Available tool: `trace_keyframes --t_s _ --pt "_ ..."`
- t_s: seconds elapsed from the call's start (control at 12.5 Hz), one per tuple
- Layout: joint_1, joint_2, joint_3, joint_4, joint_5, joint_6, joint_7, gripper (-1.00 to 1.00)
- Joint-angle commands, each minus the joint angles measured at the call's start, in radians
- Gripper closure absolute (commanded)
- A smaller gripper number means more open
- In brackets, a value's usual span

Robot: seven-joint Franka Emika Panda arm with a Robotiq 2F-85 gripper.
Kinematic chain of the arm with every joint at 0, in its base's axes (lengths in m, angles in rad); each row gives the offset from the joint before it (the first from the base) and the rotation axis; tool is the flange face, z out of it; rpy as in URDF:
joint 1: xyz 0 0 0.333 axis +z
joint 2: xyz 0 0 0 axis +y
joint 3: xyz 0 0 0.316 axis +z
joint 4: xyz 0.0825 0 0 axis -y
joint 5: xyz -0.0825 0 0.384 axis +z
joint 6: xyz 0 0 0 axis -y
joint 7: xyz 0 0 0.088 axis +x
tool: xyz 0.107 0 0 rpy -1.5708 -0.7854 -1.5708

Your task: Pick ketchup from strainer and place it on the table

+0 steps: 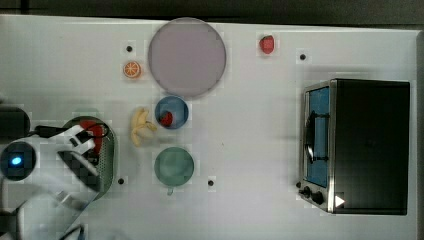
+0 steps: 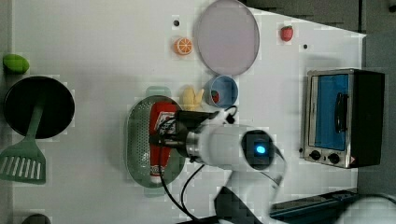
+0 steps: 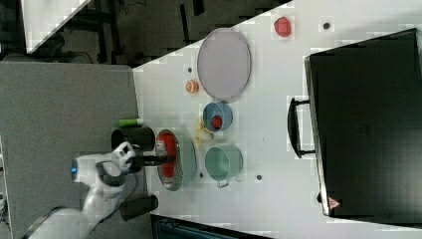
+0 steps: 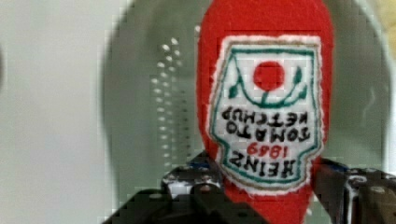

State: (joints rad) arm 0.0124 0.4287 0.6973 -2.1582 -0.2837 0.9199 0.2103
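The ketchup point(image 4: 266, 107), a red bottle with a white label, is held in my gripper over the pale green strainer point(image 2: 137, 140) near the top view's left edge of the table point(image 1: 250, 150). My gripper point(image 4: 266, 186) is above the strainer, its fingers point(image 4: 196, 179) pressed against both sides of the bottle below the label. In the left view the ketchup point(image 2: 161, 126) is held lengthwise over the strainer, its white cap toward the left view's bottom, with the gripper point(image 2: 163, 135) across its middle. From the top, the arm covers most of the ketchup point(image 1: 92, 132) and the strainer point(image 1: 107, 155).
Beside the strainer lie a banana point(image 1: 140, 127), a blue cup point(image 1: 171, 112) holding a strawberry, and a teal cup point(image 1: 173, 166). Farther off are a grey-lilac plate point(image 1: 186, 56), an orange slice point(image 1: 132, 69), a strawberry point(image 1: 267, 44) and a toaster oven point(image 1: 360, 145). A black pan point(image 2: 39, 107) and green spatula point(image 2: 23, 158) sit in the left view's left.
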Motion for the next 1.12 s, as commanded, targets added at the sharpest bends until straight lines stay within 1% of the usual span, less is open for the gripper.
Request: trace_keyframes --t_s 0.08,0.32,0.48,0.8,1.12 --pt "-0.055 -0.147 0.066 0.039 0.096 -0.118 -0.024 -0.13" --pt "-0.099 -0.236 0.066 0.079 0.237 -0.246 -0.193 -0.13" --pt "-0.137 -0.277 0.062 0.11 0.289 -0.326 -0.283 -0.13" --pt "-0.229 -0.36 0.018 0.156 0.296 -0.456 -0.425 -0.13" --pt "-0.298 -0.432 -0.102 0.166 0.296 -0.466 -0.648 -0.13"
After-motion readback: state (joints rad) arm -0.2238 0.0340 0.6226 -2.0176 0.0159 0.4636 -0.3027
